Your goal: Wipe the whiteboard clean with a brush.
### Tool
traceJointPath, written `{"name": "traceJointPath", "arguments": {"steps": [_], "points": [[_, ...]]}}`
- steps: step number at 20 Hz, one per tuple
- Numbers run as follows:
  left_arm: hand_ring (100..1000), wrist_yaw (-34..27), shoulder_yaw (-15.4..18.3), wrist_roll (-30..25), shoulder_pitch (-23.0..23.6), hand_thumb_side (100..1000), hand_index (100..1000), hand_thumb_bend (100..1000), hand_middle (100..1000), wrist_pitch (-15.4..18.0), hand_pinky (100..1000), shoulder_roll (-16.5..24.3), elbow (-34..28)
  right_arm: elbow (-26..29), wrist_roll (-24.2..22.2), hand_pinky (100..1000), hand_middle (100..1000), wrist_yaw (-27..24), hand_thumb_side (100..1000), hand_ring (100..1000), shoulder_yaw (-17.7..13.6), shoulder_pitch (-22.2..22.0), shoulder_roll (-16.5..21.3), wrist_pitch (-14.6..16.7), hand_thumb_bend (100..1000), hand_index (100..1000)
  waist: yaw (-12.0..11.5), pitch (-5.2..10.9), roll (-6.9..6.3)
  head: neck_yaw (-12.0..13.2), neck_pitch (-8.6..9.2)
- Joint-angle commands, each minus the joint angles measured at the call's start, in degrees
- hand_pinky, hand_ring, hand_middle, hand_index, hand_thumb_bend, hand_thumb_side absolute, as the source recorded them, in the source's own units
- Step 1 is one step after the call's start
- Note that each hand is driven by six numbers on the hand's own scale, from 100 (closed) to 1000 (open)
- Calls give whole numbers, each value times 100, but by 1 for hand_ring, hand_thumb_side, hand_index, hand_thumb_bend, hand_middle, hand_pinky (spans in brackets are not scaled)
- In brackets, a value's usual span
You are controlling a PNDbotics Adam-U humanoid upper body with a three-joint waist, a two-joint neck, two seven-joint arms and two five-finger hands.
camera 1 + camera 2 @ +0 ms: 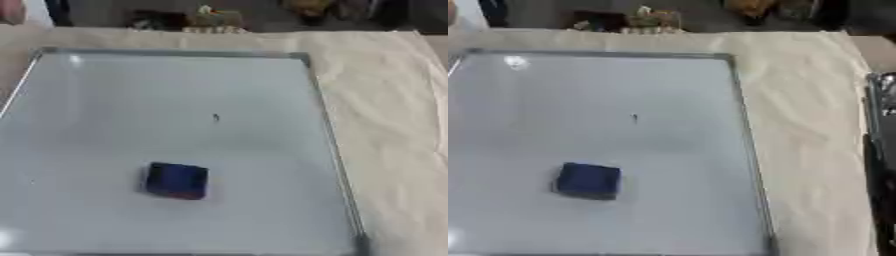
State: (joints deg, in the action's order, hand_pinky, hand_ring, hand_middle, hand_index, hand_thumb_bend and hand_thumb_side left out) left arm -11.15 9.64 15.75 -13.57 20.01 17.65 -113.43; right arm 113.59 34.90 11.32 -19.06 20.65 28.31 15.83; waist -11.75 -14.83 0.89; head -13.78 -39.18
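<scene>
Left eye view shows the whiteboard (pixel 175 100) lying flat on a cloth-covered tabletop (pixel 385 100), with a dark blue brush (pixel 177 180) resting on its lower middle and a small dark mark (pixel 216 117) above it. Right eye view shows the same layout, and something dark and metallic appears at the right edge, but whether it is a robot hand, and the hand's state, cannot be told.
</scene>
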Motion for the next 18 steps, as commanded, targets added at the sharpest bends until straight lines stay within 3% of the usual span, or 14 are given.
{"name": "traceJointPath", "arguments": {"steps": [1, 5, 9, 13, 15, 18], "points": [[413, -25, -20, -37, -66, 855, 517, 100, 449, -5, 338, 178, -117, 49, -216, 678, 571, 43, 1000, 551, 242, 186, 397, 144, 100, 525, -18, 109, 3, -37, 29], [413, -43, -49, -69, -76, 855, 516, 100, 449, -16, 338, 191, -117, -184, -561, 685, 570, 176, 1000, 532, 677, 460, 752, 336, 103, 415, -54, 128, 25, -76, 17], [413, -69, -90, -113, -88, 855, 516, 100, 450, -37, 338, 193, -117, -615, -895, 696, 595, 491, 1000, 536, 1205, 802, 1256, 619, 332, 280, -112, 153, 52, -122, -28], [414, -104, -127, -153, -102, 856, 517, 100, 450, -56, 338, 201, -117, -1066, -1222, 699, 618, 817, 1000, 539, 1734, 1246, 1657, 942, 504, 160, -152, 190, 75, -194, -166], [414, -122, -142, -171, -100, 857, 517, 100, 450, -72, 338, 201, -117, -1304, -1384, 703, 633, 979, 1000, 547, 1998, 1494, 1709, 1104, 574, 122, -154, 212, 86, -203, -200], [414, -139, -156, -191, -99, 857, 517, 100, 451, -86, 339, 209, -117, -1655, -1627, 715, 663, 1222, 1000, 571, 2394, 1877, 1726, 1326, 607, 102, -139, 238, 100, -203, -224]]}}
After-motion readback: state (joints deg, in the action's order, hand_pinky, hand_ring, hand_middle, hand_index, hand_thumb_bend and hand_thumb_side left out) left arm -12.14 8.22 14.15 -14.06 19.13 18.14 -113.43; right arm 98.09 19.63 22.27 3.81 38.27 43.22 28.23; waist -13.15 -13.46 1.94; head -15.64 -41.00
